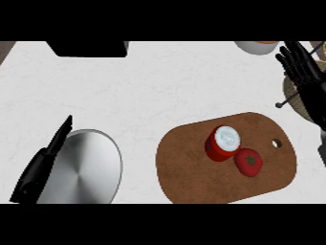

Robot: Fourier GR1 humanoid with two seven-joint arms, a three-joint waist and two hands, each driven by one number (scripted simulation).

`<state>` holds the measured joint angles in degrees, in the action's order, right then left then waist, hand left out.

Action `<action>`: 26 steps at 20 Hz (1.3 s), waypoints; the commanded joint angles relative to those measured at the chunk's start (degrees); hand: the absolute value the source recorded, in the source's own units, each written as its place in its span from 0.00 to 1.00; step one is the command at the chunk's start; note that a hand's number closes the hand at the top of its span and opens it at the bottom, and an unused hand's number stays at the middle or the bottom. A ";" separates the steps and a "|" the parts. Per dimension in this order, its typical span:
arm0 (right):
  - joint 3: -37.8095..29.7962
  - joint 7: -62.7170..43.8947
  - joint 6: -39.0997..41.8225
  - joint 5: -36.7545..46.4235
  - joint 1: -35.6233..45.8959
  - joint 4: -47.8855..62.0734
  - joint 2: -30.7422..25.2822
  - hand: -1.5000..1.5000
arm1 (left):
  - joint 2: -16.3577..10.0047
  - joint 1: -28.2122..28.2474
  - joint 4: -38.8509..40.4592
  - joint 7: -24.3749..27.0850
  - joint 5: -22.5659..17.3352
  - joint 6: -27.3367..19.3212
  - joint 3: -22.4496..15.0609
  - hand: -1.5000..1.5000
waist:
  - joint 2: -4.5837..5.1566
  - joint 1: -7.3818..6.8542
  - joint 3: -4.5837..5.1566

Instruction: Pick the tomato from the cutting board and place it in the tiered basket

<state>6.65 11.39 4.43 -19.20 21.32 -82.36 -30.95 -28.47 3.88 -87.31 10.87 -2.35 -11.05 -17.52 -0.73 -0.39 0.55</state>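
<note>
The tomato (pixel 249 161), red with a dark green star at its stem, lies on the right half of the brown cutting board (pixel 193 167). A red can with a white top (pixel 224 142) touches it on the upper left. My right hand (pixel 313 88) is up at the right edge, fingers straight and open, well above and right of the tomato. It covers part of the tiered basket (pixel 290 91), whose wire rim and one foot show beside it. At the lower left, my left hand (pixel 42 162) is seen edge-on, fingers straight, holding nothing.
A round silver plate (pixel 88 167) lies just right of the left hand. A black block (pixel 88 48) sits at the counter's far edge, and a pale bowl (pixel 255 46) stands at the top right. The board has a hanging hole (pixel 276 142) near its right end.
</note>
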 commanded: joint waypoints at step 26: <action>-9.85 -20.60 8.92 1.77 -24.86 -20.55 -22.04 0.00 | 14.40 2.25 7.19 -9.73 -3.70 -9.41 4.45 0.50 | 0.28 2.56 -0.30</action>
<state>-4.98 -4.63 8.77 -20.49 -0.16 -96.79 -45.86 -14.92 5.61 -82.49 1.27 -6.30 -20.20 -12.78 -0.60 1.52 -0.06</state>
